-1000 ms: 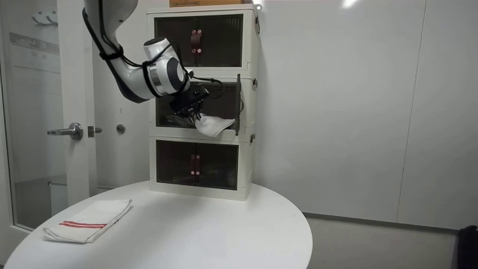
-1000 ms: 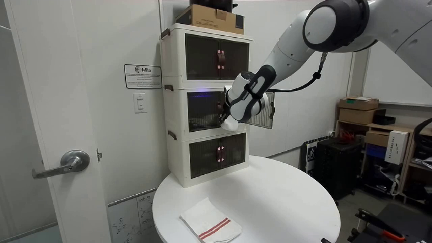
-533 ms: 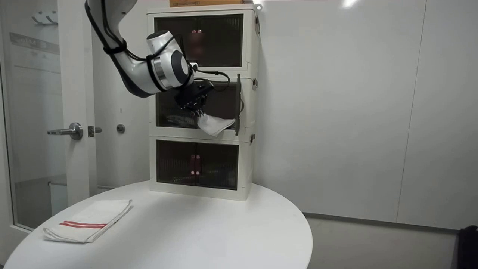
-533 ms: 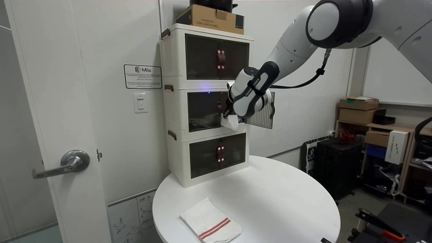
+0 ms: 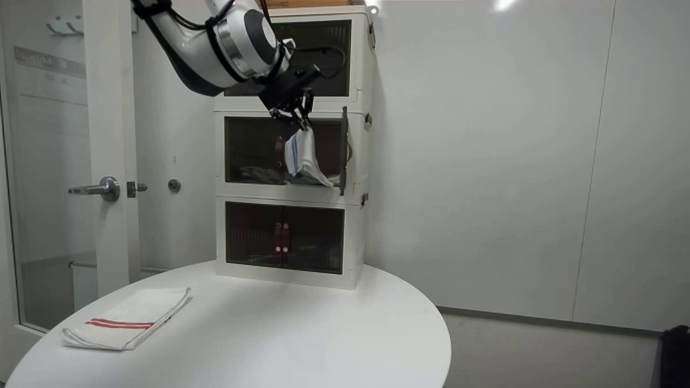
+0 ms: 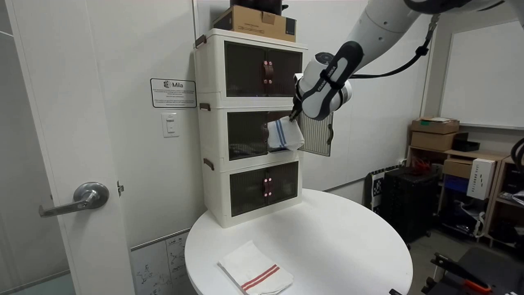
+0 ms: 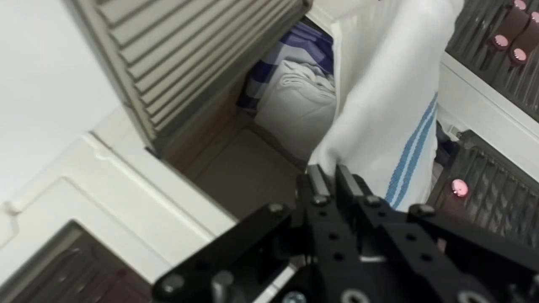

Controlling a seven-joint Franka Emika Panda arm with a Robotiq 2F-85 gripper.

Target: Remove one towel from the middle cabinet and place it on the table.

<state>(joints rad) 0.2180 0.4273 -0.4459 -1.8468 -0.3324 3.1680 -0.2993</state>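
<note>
Your towel [image 6: 285,133] is white with 2 blue stripes, folded over and kinda drooping at the open side of the middle cabinet [image 5: 248,190]. Your gripper [image 7: 329,173] has its upper end pinched, fingers [image 7: 318,184] nearly together. Versus 0.5 s ago you're clearly higher, and the stripes now show in both exterior views.

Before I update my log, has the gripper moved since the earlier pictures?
Yes, mainly up: in an exterior view, the gripper climbed from the lower half of the middle cabinet toward its top.
</note>
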